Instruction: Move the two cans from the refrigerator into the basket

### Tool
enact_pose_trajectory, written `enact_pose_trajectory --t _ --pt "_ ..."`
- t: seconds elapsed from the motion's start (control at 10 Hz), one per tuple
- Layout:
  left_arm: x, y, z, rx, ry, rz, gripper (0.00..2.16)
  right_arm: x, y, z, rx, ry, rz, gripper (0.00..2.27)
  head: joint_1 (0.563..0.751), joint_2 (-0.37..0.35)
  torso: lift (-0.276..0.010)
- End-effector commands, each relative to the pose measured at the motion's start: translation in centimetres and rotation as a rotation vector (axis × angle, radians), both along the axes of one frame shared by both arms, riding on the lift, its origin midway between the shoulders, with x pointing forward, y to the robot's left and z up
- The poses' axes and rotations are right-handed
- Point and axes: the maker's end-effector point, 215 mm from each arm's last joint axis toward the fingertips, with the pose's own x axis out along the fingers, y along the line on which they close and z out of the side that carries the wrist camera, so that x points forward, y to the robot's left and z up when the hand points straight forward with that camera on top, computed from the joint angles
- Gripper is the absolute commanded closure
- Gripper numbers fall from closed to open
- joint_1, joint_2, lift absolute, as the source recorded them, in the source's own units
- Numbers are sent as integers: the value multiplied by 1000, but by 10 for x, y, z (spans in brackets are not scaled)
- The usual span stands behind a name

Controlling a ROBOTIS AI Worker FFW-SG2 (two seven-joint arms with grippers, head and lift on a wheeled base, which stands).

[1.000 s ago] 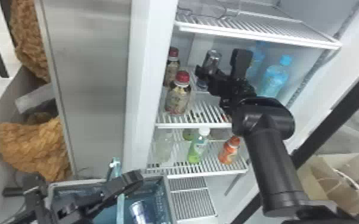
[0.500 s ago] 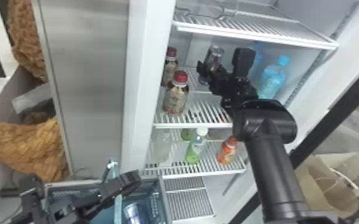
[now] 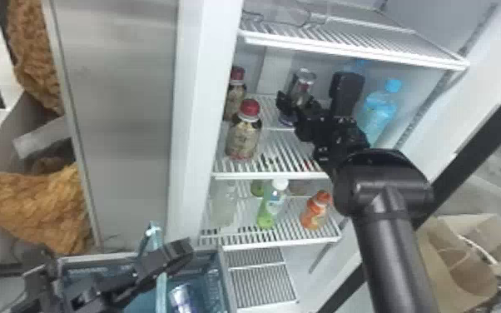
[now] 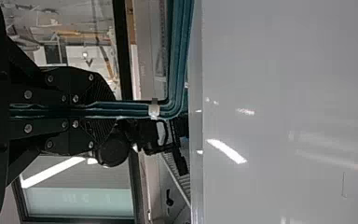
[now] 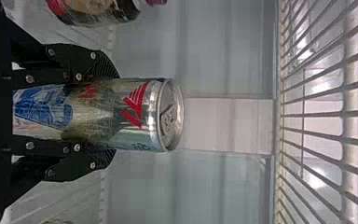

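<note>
**Your right gripper [image 3: 314, 96] held the silver can [image 3: 302, 85] at one o'clock in the refrigerator**

Taking the head view's centre as your clock, you had brown textured material [image 3: 37, 208] between eight and nine. At seven, your left gripper [image 3: 161, 263] was clamped on the handle [image 3: 161, 291], which crossed the basket's [image 3: 223, 283] opening; a second can [image 3: 183, 299] lay inside. Two red-capped bottles [image 3: 243, 139] stood left of your held can, under the upper shelf [image 3: 353, 52]. On the shelf below were a green bottle [image 3: 271, 208] at five and an orange bottle [image 3: 316, 211] at four; a blue bottle [image 3: 378, 112] stood at two.

The second can looked silver and blue. The silver can was upright between your right fingers, with red marks, a blue picture lower down and its tab unopened.

Your left arm partly covered the basket. Right-hand fingers hid part of the silver can; you couldn't tell whether its base touched the shelf.
</note>
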Motion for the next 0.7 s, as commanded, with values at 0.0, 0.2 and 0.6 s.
enact_pose_trajectory --t 0.0,0.2,0.6 --pt "0 1 -1 0 2 2 1190 -17 5 1 -1 11 7 1279 662 -311 -31" --pt "0 2 0 -2 1 4 1190 -36 11 -4 1 31 18 1280 675 -312 -31" --pt "-1 3 -2 -3 3 8 1191 -79 18 -5 -2 58 33 1280 695 -309 -31"
